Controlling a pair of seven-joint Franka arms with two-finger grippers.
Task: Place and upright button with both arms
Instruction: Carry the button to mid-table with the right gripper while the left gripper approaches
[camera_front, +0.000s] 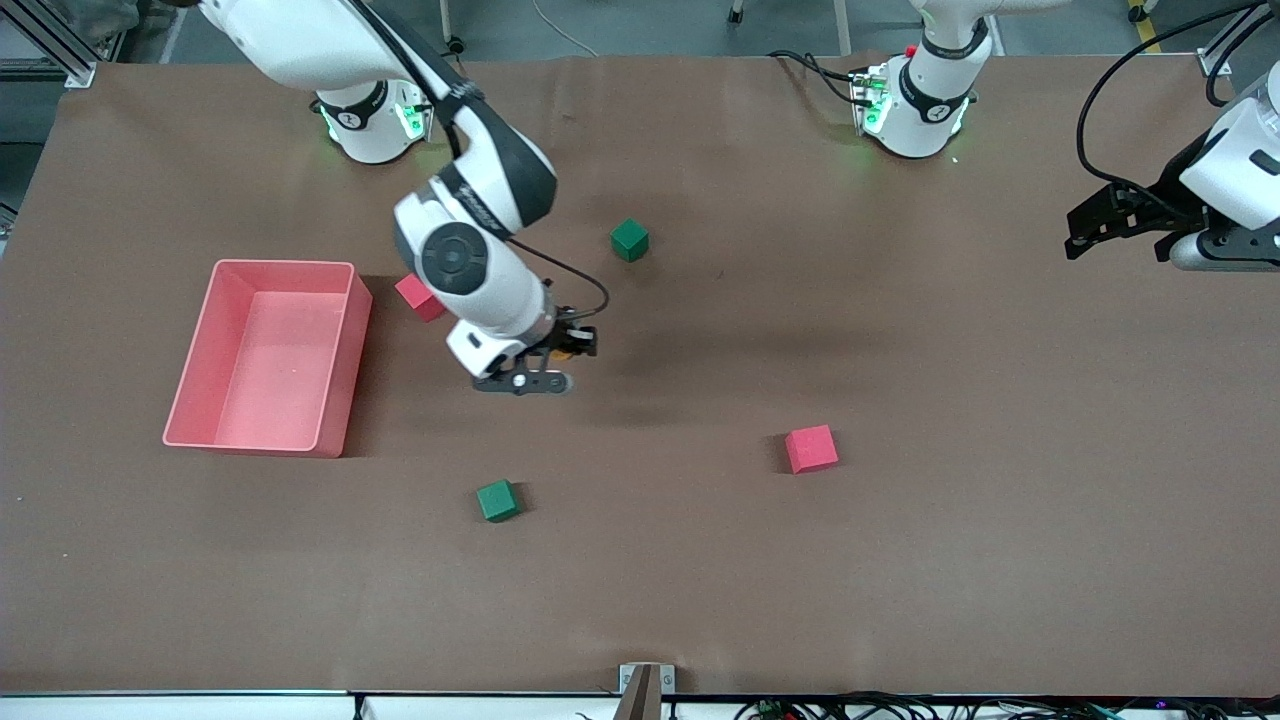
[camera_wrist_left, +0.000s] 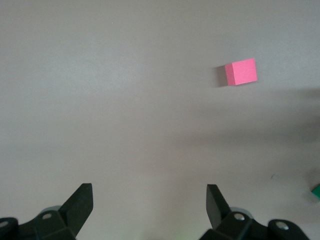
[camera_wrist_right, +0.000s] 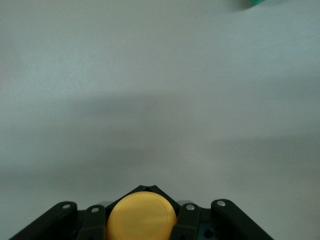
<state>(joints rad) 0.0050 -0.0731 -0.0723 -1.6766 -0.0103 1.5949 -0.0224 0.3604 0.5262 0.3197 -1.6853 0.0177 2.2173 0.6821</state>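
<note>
We see the right gripper (camera_front: 572, 345) clamped on the button (camera_wrist_right: 142, 217), whose orange cap sits squeezed between the two black fingers (camera_wrist_right: 192, 220), held in the air over the bare brown table (camera_front: 900, 560) between the pink tray (camera_front: 335, 400) and the red cube (camera_front: 811, 448). The left gripper (camera_wrist_left: 150, 202) waits over the left arm's end of the table, its fingers spread wide with nothing between them.

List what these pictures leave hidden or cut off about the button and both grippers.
- Button: right wrist view shows only its orange cap; the right gripper closed around it and the frame's edge hide its body.
- Button in front view: only an orange speck between the fingers.
- Left gripper: open, its body cut off by the wrist view's edge.
</note>
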